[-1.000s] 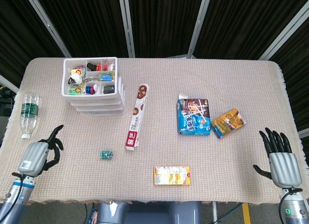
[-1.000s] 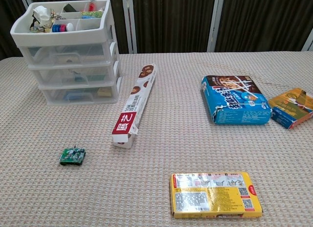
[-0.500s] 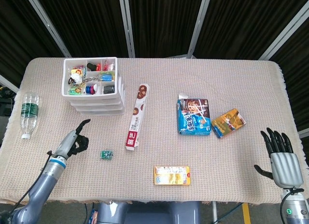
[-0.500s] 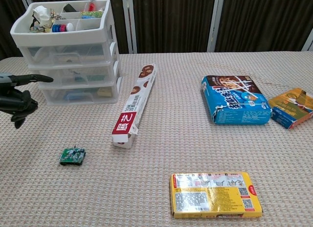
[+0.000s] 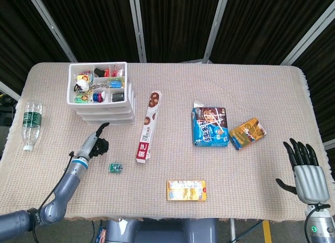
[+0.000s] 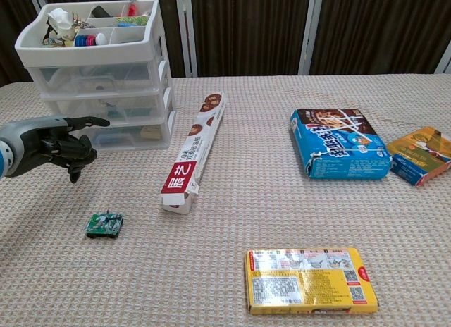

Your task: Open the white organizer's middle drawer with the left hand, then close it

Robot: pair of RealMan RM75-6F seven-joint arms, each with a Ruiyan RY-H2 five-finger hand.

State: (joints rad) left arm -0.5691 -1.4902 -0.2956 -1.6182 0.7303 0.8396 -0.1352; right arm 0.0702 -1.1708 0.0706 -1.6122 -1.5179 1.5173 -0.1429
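Step in hand: approach, drawer not yet opened. White plastic three-drawer organizer point(image 6: 106, 80) sits upper left of the chest view, all drawers flush; its middle drawer point(image 6: 106, 107) is shut, and the top tray holds small trinkets. Left hand point(image 6: 60, 145) hovers at left of frame, just in front of the lower drawers and not touching them, one finger extended toward the organizer, the others curled in, gripping nothing. Right hand point(image 5: 303, 169) rests lower right of the head view, fingers spread, empty. Long red-and-white carton point(image 6: 192, 152) lies just right of the organizer. Next move, by judgement: raise the fingertip to the middle drawer's handle, hook it, pull straight outward
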